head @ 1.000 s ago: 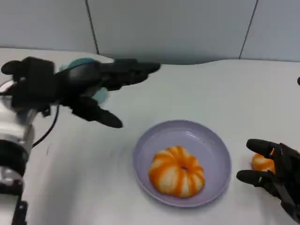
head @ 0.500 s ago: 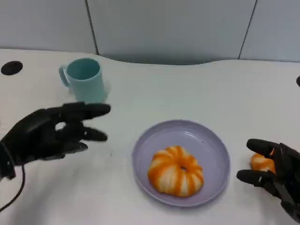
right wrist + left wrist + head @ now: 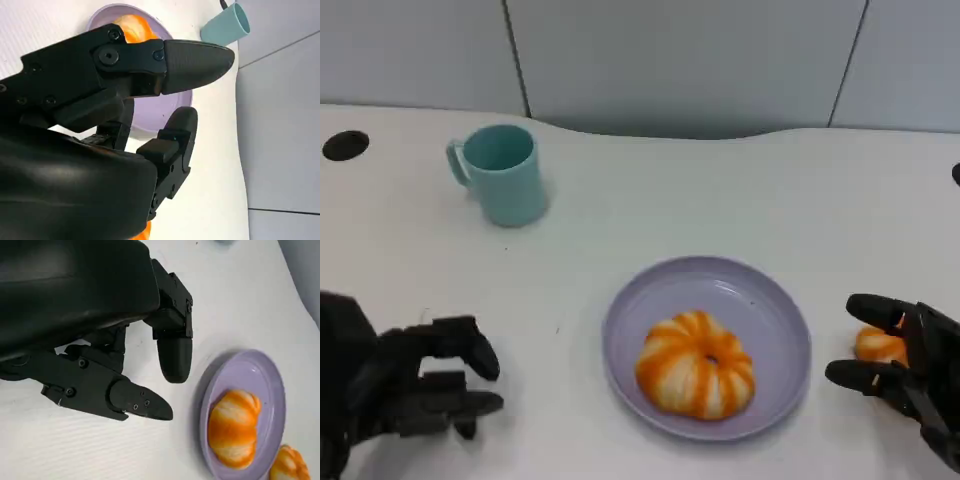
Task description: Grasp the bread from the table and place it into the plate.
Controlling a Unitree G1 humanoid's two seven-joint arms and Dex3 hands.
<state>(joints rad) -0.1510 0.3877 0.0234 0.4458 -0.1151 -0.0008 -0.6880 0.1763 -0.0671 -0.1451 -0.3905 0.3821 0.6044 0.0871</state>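
right robot hand (image 3: 905,372) hovers with fingers apart and ungripping over the bread (image 3: 878,346) on the bench (image 3: 650,210) beside the plate (image 3: 775,320), so it should wrap the loaf gently, while left robot hand (image 3: 415,385) moves low over the bench with fingers closing, holding nothing.

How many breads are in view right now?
2. One bread lies in the plate. The other bread sits on the table to the plate's right, partly hidden behind the right hand, whose fingers are apart.
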